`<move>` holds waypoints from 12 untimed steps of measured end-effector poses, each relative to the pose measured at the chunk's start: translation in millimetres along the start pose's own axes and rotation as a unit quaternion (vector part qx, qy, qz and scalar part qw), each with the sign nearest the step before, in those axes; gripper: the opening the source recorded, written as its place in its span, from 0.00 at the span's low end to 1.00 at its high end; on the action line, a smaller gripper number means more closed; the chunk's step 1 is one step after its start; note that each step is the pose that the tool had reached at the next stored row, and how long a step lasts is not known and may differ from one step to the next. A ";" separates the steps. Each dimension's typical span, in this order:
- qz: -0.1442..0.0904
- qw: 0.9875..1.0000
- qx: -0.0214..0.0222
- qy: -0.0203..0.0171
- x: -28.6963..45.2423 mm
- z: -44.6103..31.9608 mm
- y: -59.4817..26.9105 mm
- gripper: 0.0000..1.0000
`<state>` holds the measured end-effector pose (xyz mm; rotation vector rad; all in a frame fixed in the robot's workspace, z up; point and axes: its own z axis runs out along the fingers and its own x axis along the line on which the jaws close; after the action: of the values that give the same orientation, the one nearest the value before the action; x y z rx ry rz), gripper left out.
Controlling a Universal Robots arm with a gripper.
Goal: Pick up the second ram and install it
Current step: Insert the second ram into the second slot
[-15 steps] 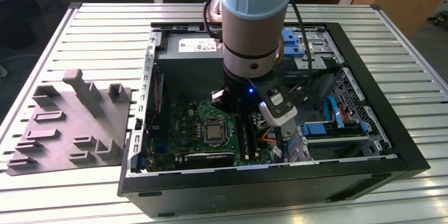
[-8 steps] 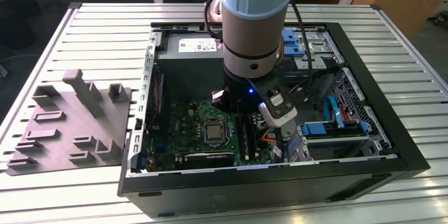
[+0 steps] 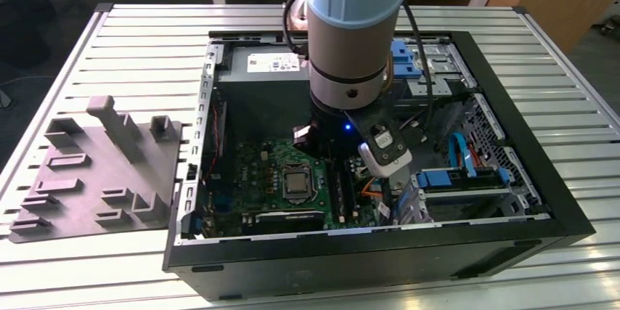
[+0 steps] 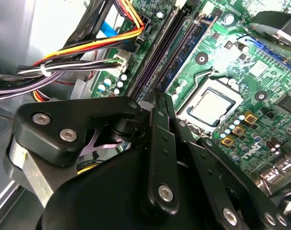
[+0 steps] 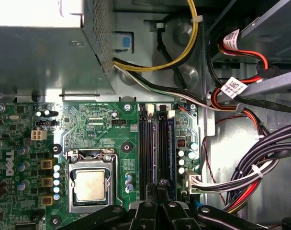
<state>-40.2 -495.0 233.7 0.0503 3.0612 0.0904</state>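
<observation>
Jaws (image 5: 159, 184) clenched tip to tip, nothing visible between them, low over the memory slots (image 5: 146, 148). The dark-blue second ram (image 5: 170, 143) stands in its slot, its long axis running straight away from the tips.

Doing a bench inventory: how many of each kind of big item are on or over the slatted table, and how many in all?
Computer case: 1
Grey tray: 1
Robot arm: 1
Total: 3
</observation>
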 end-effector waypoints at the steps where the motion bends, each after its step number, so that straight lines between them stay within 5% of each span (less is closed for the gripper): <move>1: 0.000 1.000 0.000 0.000 -0.1 0.0 0.0 0.11; 12: 0.000 1.000 0.000 0.000 0.0 0.2 2.3 0.11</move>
<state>-40.1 -492.7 233.6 0.0501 3.0612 0.0904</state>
